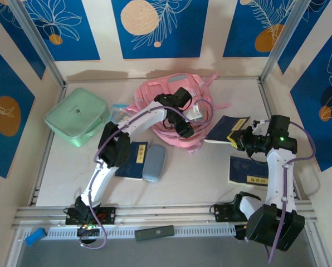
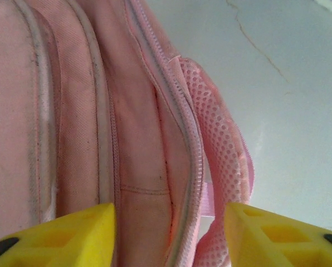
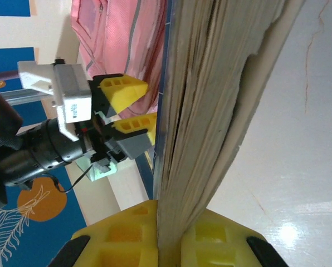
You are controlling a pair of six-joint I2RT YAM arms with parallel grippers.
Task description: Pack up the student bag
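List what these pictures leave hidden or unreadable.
- Inside of the student bag: in the top view the left arm lies across it; the left wrist view is too close.
- Title of the book in the right gripper: too small in the top view; the right wrist view shows page edges.
- Fingers of the left gripper: cut off by the left wrist view's bottom edge.

Legible text: none recorded. Yellow labels are carried by the left book (image 1: 133, 160) at 8 o'clock, the far right book (image 1: 227, 129) at 3 o'clock and the near right book (image 1: 248, 169) at 4 o'clock, but the characters are too small to be read. The dark mark on the case (image 1: 77, 117) at 10 o'clock is unreadable.
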